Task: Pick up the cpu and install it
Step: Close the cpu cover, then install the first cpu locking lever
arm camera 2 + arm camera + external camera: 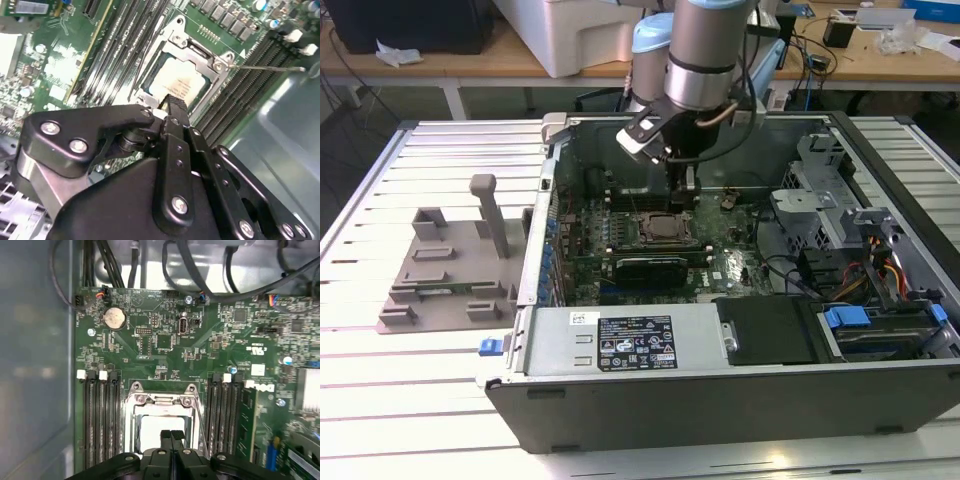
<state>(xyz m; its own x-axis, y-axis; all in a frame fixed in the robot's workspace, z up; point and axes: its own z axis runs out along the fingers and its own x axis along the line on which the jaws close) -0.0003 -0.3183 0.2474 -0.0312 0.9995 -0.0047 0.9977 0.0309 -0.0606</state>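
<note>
Your black two-finger hand (171,436), fingers pressed together, sits just above the silvery-grey square cpu (177,85), seated in the metal-framed motherboard socket (162,400); retention frame looks unlatched.

Arm (705,50) reaching down from above, wrist near vertical | gripper (687,180) pointing straight down | fingers (171,437) pressed together, nothing held between them

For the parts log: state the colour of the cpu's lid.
Silvery-grey, glaring almost white; the cpu shows best in the second wrist view.
</note>
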